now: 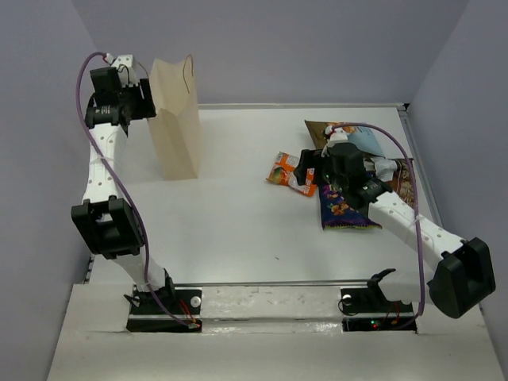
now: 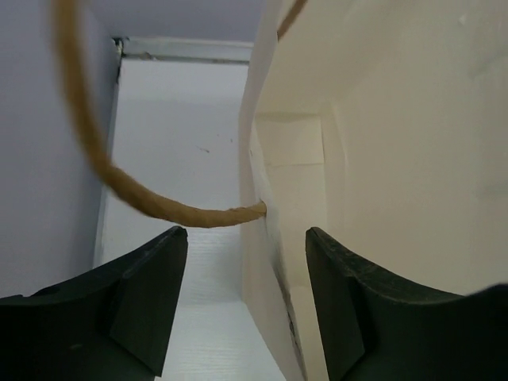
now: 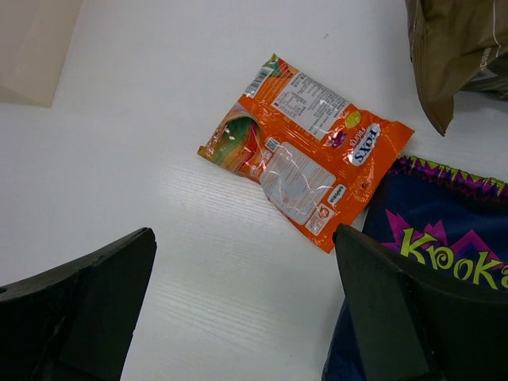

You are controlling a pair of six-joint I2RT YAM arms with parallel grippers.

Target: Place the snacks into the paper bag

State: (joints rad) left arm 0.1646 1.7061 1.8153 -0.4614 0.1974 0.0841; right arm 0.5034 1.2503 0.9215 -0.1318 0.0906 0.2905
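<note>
At the top edge of the paper bag [image 1: 176,119] the left pincer [image 2: 246,238] is open around one wall, likely to steady it, while well to the bag's right the right pincer [image 3: 246,254] hangs wide open over the orange packet [image 3: 305,163] on the table [image 1: 238,230], which it must grab next.

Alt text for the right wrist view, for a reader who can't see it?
An orange packet lies flat on the white table ahead of the open, empty right gripper. A purple-blue packet with yellow lettering lies beside it at right, a brown packet at top right, a corner of the paper bag at top left.
</note>
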